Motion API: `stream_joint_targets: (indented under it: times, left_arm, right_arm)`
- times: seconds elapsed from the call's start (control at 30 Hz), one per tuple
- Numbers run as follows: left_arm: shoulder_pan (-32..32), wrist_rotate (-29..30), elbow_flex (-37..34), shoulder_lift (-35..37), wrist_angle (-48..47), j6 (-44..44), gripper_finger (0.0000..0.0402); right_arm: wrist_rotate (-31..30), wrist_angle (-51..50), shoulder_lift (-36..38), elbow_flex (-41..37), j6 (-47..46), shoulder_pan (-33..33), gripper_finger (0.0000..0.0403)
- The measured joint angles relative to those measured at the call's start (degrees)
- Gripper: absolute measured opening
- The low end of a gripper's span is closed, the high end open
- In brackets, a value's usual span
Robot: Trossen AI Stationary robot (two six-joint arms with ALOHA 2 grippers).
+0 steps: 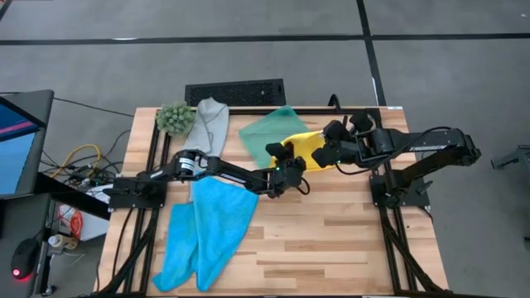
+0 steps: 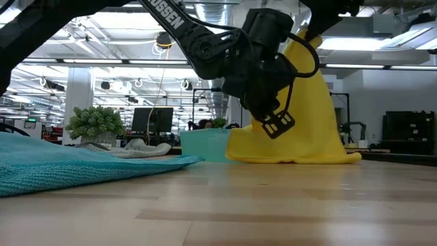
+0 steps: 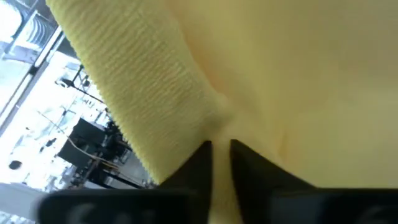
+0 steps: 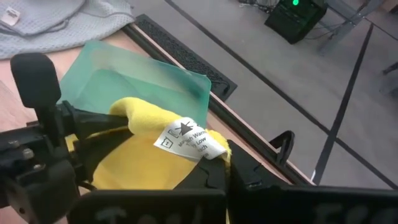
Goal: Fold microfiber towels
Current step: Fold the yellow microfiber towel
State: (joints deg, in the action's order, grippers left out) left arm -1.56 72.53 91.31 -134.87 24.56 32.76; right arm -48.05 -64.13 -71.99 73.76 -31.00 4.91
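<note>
A yellow towel (image 1: 308,145) is held up at the table's far middle; in the low view it stands like a tent (image 2: 307,116) with its lower edge on the wood. My left gripper (image 1: 291,171) is shut on its left side, reaching in low and nearly level. My right gripper (image 4: 225,174) is shut on its top, by a white tag (image 4: 189,142). One sky-blue towel lies spread at the near left. A grey towel (image 1: 211,120) lies at the far edge. My left gripper pinches the yellow towel's edge (image 3: 208,127) between its two fingers, coming in nearly level from the table's left. Whether it holds one layer or several does not show. My right gripper pinches the towel's upper corner beside the tag (image 4: 214,155), slanting down from the right. The cloth hangs below it, its bottom edge (image 2: 293,159) lying on the table.
A translucent teal tray (image 1: 265,131) lies just behind the yellow towel, next to the grey one. A fuzzy green plant ball (image 1: 174,118) sits at the far left corner. Bare wood (image 1: 331,240) covers the near right of the table.
</note>
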Motion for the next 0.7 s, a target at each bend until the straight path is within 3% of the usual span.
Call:
stream_joint_targets:
  times: [0.07, 0.2, 0.33, 0.47, 0.7]
  left_arm:
    - [-0.3, 0.0, 0.0, 0.0, 0.0, 0.6, 0.001]
    - [-2.1, 0.3, 0.0, 1.7, -2.5, 0.2, 0.0002]
    - [-4.7, -0.3, 0.0, 6.3, -11.9, -4.7, 0.0]
    - [-6.6, -4.3, -0.9, 12.0, -26.4, -16.0, 0.0]
    - [-9.8, -7.4, -2.5, 19.7, -58.0, -44.5, 0.0]
  right_arm:
    - [0.0, -0.2, 0.0, 0.0, 0.1, 0.0, 0.0008]
    - [-0.3, -1.3, 0.0, 0.0, 0.5, -0.2, 0.0006]
    - [-0.2, -2.5, 0.2, 0.0, 0.5, -1.0, 0.0006]
    - [0.0, -3.1, 0.2, 0.0, -0.6, -0.5, 0.0006]
    - [1.4, -7.3, 0.2, 0.0, -8.2, 5.1, 0.0006]
